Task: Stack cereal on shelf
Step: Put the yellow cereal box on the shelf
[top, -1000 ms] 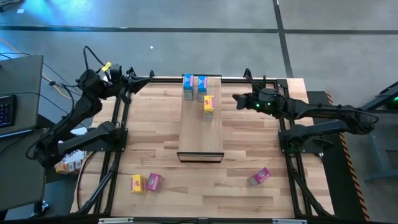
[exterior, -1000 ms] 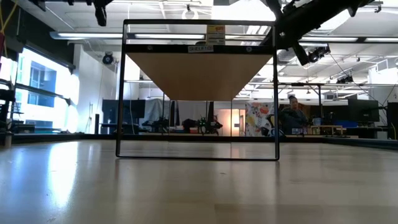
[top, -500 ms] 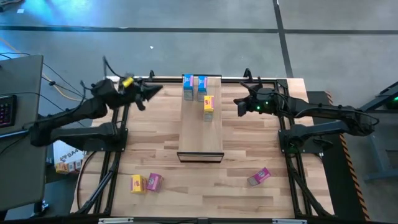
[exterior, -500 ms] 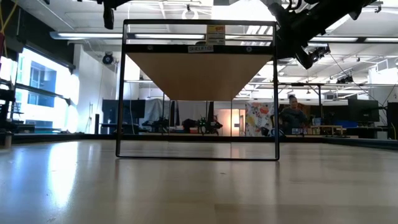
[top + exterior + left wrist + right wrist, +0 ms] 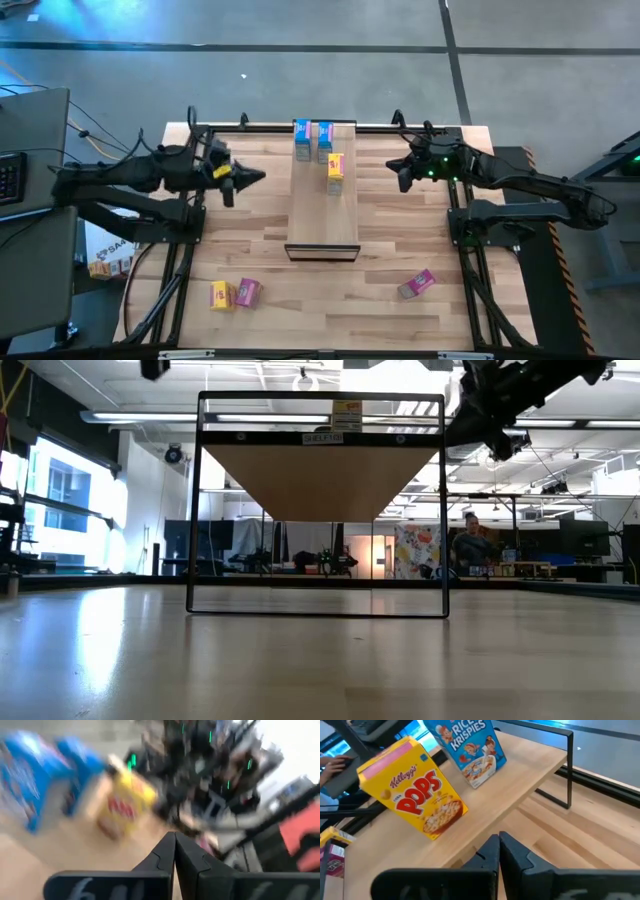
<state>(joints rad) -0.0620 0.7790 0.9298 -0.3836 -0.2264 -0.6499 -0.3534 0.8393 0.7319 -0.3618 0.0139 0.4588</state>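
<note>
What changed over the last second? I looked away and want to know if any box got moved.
No box moved. The left gripper swung from the table's far left corner inward toward the shelf, shut and empty. The right gripper drew back slightly from the shelf, also shut. Two blue boxes and a yellow box stayed on the shelf, and three boxes stayed on the table.

Yellow box [image 5: 412,795] "Kellogg's Corn Pops", blue box [image 5: 470,750] "Rice Krispies"
</note>
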